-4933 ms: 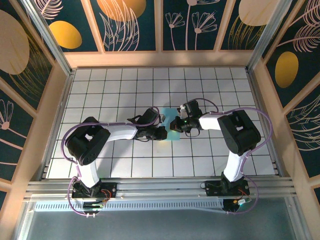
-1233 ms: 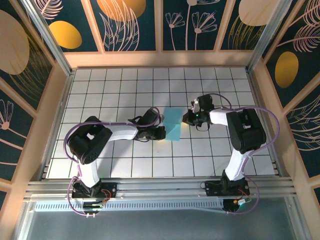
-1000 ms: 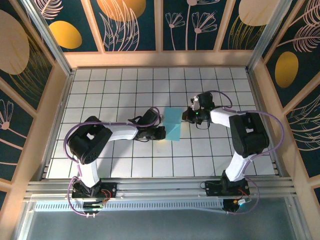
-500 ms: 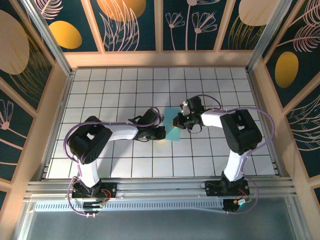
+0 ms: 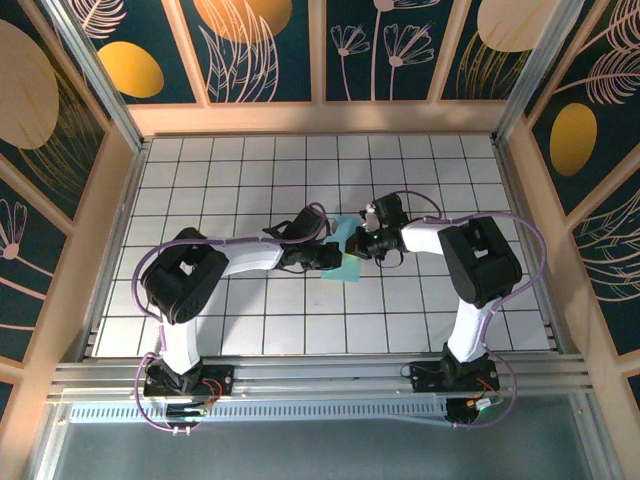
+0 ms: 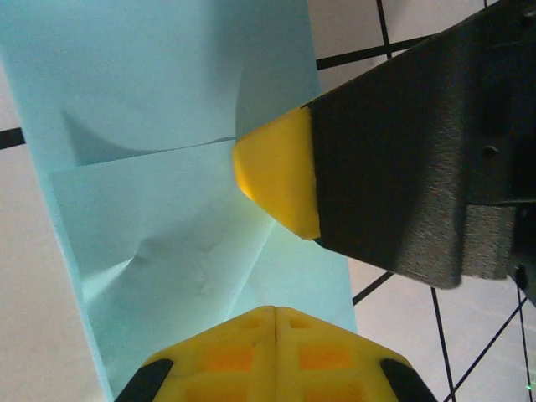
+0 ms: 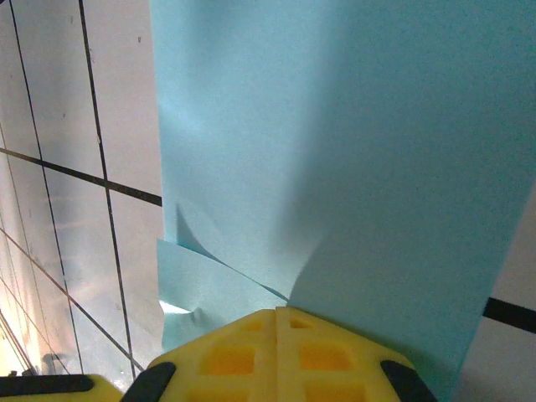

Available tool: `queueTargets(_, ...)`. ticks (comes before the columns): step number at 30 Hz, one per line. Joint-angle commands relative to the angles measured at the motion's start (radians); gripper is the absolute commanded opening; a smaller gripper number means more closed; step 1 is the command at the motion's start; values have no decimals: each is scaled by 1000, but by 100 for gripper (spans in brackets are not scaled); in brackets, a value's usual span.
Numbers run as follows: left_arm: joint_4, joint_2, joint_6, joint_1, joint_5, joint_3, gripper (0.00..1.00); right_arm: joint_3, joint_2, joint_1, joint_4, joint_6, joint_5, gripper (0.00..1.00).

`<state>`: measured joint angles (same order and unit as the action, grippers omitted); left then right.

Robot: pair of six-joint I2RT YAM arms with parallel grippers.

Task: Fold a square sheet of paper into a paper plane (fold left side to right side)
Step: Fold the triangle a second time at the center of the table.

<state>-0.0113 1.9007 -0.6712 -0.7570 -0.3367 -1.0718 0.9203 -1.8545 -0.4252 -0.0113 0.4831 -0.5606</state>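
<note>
Square sheet of paper (image 5: 346, 268) lies mid-table (image 5: 200, 180) on the white tiles. It's already folded to a narrow strip and sits btwn the two arms. Left gripper (image 5: 325, 258) reaches over the strip's left edge, right gripper (image 5: 357, 243) over its right edge, tips near each other above the paper. Both sets of jaws are clenched, pads together, nothing pinched.

Step in hand is prob. pressing the fold flat.
- Pin the strip w/ one closed tip and run the other along the fold.
- Use light, even pressure straight down. Thin paper will likely skid or wrinkle if shoved sideways.
- Check the edges line up before creasing hard.
- The loose flap (image 7: 197, 268) standing up by the right gripper needs laying flat first.
- The crease (image 6: 142, 155) across the strip is soft and wants a firmer pass.
- Mind the small wrinkle (image 6: 138, 251) in the upper layer; don't set it in.

Hard to make out:
- In the top view the strip's middle is under the grippers.
- In the wrist views the strip's near end is cut off by each gripper's own yellow pads.
- Can't tell if the right gripper's fingertip (image 6: 280, 172) touches the paper or sits just above it.
- Layer count is unclear.
</note>
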Motion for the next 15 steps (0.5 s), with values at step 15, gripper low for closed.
queueTargets(15,-3,60,11,7,8,-1,4,-25,-34,-1,-50,-23,62,0)
